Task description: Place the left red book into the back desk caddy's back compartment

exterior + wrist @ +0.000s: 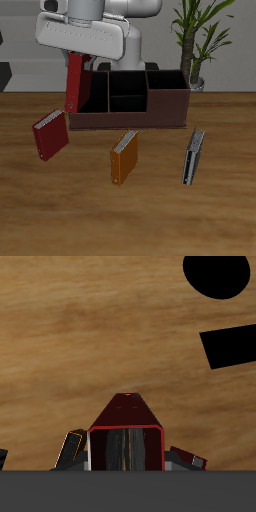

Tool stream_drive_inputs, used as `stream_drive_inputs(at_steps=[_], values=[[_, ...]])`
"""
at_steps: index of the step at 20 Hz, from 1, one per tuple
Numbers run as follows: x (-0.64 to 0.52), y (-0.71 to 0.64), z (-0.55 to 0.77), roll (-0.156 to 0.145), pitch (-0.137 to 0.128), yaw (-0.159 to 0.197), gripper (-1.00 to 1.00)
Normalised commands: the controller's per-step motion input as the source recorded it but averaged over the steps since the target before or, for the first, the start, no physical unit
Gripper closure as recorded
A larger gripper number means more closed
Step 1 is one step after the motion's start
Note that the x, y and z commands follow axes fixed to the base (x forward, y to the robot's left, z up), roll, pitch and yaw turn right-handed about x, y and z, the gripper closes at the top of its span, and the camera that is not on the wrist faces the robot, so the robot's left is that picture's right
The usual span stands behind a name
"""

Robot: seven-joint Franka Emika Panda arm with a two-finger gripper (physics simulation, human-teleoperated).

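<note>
gripper (74,58) clenched on top edge of red book (74,82) | book hangs upright beside caddy (130,100) | stiff, thin, light; slick cover, may swing

Exterior view: from the front and above, facing the robot's base at the bench's (215,215) far side, wide enough to take in the back desk caddy (130,112) and the near bench. Wrist view: from the hand itself, looking steeply down, close along the left red book (125,436) onto bare bench (80,336). Shared: that book (74,82) and the wooden bench.
</note>
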Motion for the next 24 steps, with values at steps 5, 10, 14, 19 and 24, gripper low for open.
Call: stream_drive_inputs(at_steps=[5, 10, 14, 19, 24], values=[[-0.32, -0.17, 0.08, -0.024, 0.006, 0.002, 1.00], [-0.30, 0.01, 0.12, 0.037, -0.016, 0.037, 1.00], [-0.52, 0.04, 0.19, 0.015, -0.008, 0.049, 1.00], [-0.39, -0.02, 0.15, -0.002, 0.010, -0.008, 1.00], [-0.39, 0.10, 0.08, -0.009, 0.019, 0.023, 1.00]])
